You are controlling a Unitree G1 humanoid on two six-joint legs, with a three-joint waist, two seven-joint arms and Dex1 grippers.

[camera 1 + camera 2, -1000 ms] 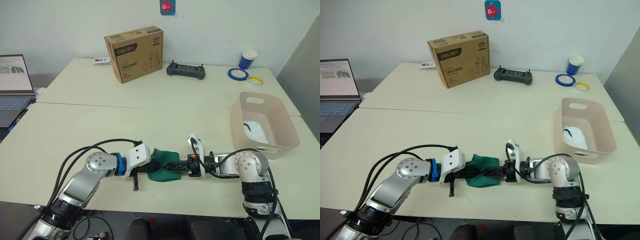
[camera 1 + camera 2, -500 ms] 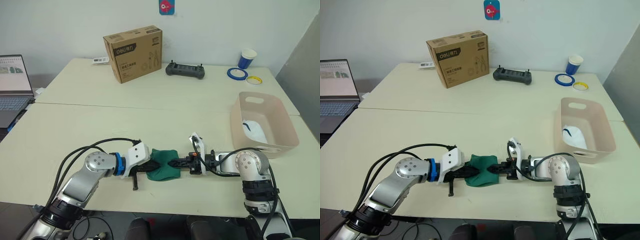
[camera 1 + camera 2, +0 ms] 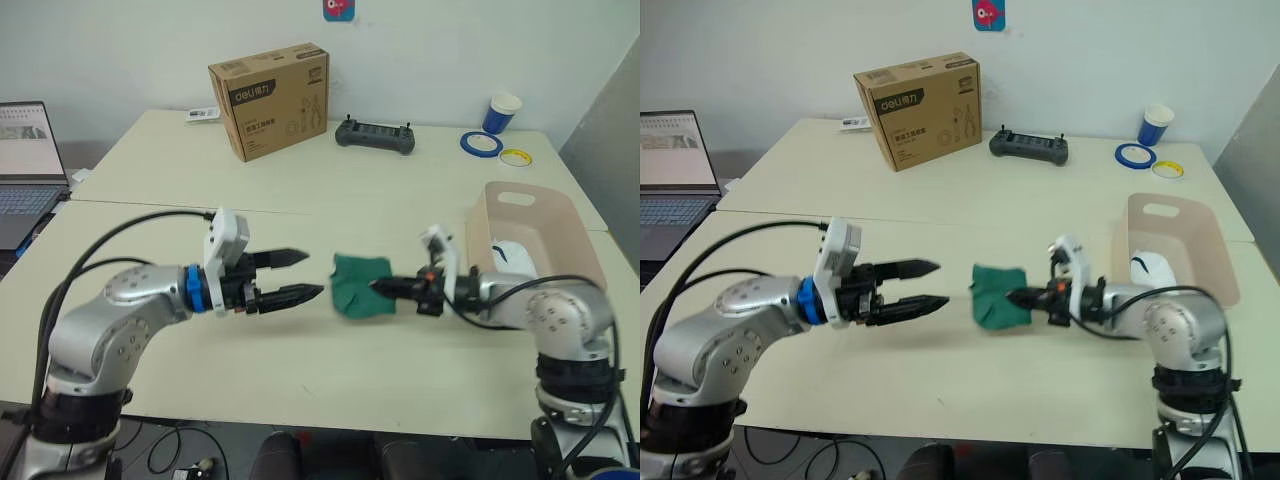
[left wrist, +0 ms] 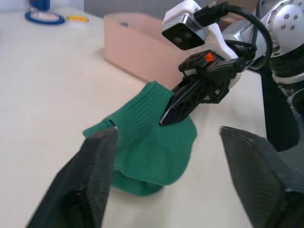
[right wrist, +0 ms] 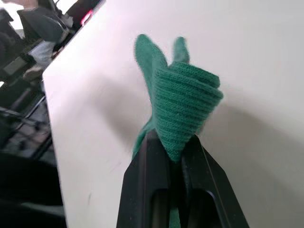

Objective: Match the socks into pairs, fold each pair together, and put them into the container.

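While the folded pair hangs pinched, notes follow.
Right gripper (image 3: 385, 287): fingers pressed on the dark green socks (image 3: 360, 298), bundle lifted just off the counter (image 3: 300, 220).
Left gripper (image 3: 300, 276): fingers spread, empty, at 9 o'clock of the bundle, apart from it.
Container (image 3: 570, 250): at 3 o'clock of the bundle, near; a white sock (image 3: 512, 258) lies inside.
Step in hand: carrying the pair to the container.
Method: keep the pinch firm so the fold holds; clear the near rim before lowering; release over bare floor beside the white sock.
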